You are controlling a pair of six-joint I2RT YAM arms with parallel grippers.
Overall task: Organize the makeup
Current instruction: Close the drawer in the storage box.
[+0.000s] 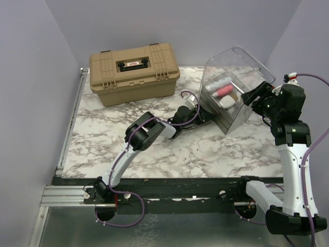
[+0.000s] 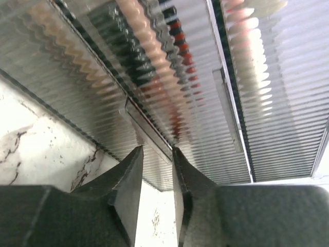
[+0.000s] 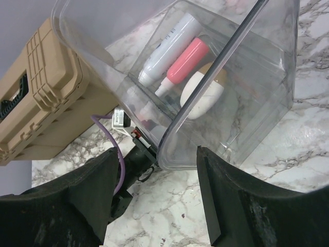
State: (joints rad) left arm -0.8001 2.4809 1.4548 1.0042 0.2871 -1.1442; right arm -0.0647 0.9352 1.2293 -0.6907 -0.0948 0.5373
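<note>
The tan plastic hard case (image 1: 134, 72) at the far left of the marbled white surface (image 1: 205, 154) carries a black label plate (image 1: 134, 64) with a red-and-white strip, whose writing is too small to read. The clear plastic bin (image 3: 267, 77) stands flat on its base, turned at an angle, at the right. In its open top compartment lie the white tube (image 3: 167, 49) and the pink tube (image 3: 185, 62), touching side by side. In the right wrist view their long axes run parallel from upper right to lower left, with the pink tube's white nozzle at the lower left end. The white oval piece (image 3: 201, 95) sits just beside the pink tube, on the side nearer the right fingers (image 3: 208, 170). Those fingers stand wide apart, with the bin's rim beyond their tips. They do not clamp the bin. The left fingers (image 2: 134, 164) are only narrowly parted at the bin's ribbed clear drawer front (image 2: 77, 67), with its pull lip (image 2: 149, 131) reaching down between their tips. Whether they pinch it cannot be told. Behind the ribbing, just beyond those tips, red and black streaks (image 2: 177, 46) and a peach streak (image 2: 141, 31) run lengthwise away from the fingers, too blurred to name.
</note>
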